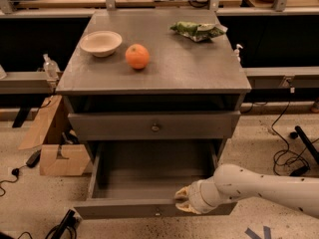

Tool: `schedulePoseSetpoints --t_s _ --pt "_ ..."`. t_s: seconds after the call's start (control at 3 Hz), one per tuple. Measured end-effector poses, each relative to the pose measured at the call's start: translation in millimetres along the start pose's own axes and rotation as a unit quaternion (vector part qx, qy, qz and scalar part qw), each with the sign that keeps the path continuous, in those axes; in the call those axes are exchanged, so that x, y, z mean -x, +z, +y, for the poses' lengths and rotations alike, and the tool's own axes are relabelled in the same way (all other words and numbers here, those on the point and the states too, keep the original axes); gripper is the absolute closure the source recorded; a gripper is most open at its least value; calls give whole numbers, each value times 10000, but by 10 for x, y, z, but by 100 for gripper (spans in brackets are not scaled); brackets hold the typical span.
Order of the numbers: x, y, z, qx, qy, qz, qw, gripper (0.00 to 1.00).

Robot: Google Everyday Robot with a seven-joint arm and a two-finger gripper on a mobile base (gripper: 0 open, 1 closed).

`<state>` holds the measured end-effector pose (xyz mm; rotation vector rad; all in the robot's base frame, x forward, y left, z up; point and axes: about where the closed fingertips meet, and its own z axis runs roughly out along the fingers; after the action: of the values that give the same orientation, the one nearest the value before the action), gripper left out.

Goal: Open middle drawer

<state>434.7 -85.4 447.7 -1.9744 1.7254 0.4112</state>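
Right now I have the gripper (182, 200) low at the front of the cabinet, set against the front panel of the middle drawer (119, 209), a little to the right of that panel's small knob (158, 213). Whether it is clamped on the panel's top edge or only resting against it, I cannot tell from this view. The white arm (264, 185) comes in from the lower right edge, running nearly level and close to the floor, with its rounded wrist section just behind the gripper and pointing left toward the drawer.

The middle drawer stands pulled well out from the cabinet body, and its grey inside is visible from above. Above it the top drawer (109, 126) sits flush, its round knob (155, 127) at centre.

On the cabinet top (189, 68) I see a pale bowl (101, 43) at the back left, an orange (137, 56) just beside it to the right, and a green snack bag (198, 30) at the back right. A cardboard box (62, 158) lies on the floor to the left of the cabinet.
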Motion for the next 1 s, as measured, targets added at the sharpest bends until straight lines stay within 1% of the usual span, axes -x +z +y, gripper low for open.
schedulePoseSetpoints --t_s 1.0 --pt "9 20 16 24 -4 -12 10000 28"
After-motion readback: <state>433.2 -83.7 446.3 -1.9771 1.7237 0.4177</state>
